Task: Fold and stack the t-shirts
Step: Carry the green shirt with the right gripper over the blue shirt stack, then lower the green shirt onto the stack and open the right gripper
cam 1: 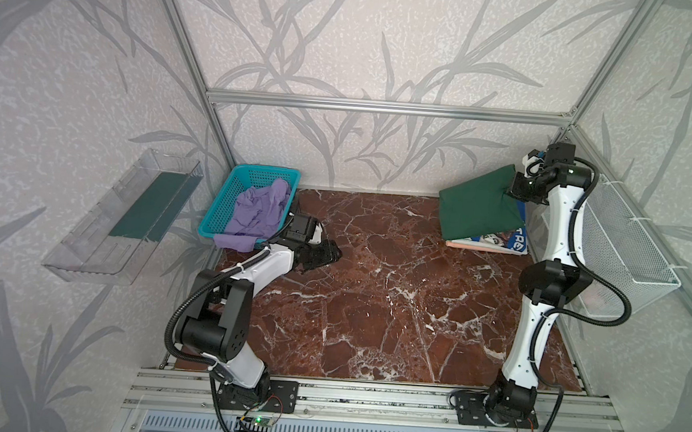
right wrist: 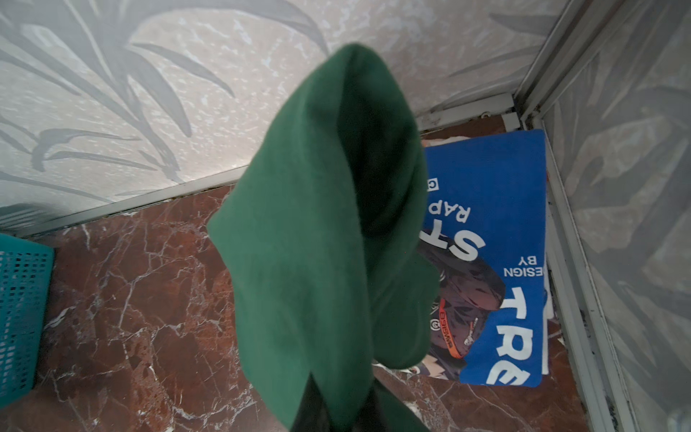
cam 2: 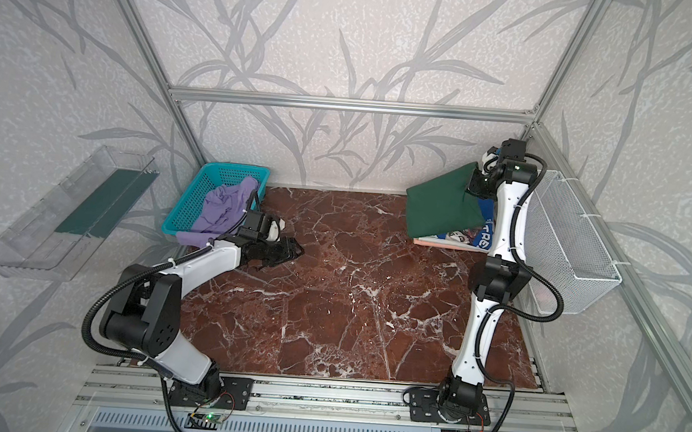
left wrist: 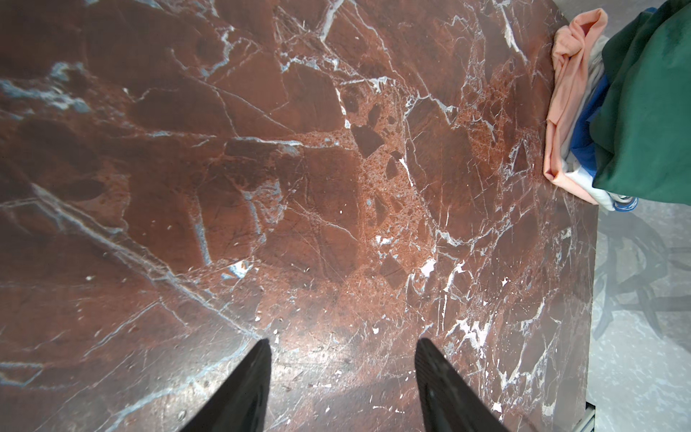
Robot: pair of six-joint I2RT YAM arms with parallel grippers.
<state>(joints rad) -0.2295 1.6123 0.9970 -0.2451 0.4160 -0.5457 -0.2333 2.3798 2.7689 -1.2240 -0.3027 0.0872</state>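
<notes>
Both top views: right gripper (cam 1: 509, 192) clamps the folded dark green cloth t-shirt (cam 1: 476, 209) at upper right; left gripper (cam 1: 330, 254) gapes, empty.

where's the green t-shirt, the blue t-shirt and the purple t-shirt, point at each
green t-shirt (cam 1: 478, 205): in a top view, middle of the hanging folded cloth
blue t-shirt (right wrist: 493, 168): right wrist view, plain blue part of its upper face
purple t-shirt (cam 1: 253, 212): in a top view, middle of the crumpled heap

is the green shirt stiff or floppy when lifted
Probably floppy: the green shirt sags and drapes from the right gripper. Likely light, since a single pinch at one edge lifts it. It may unfold or land askew on the blue shirt.
</notes>
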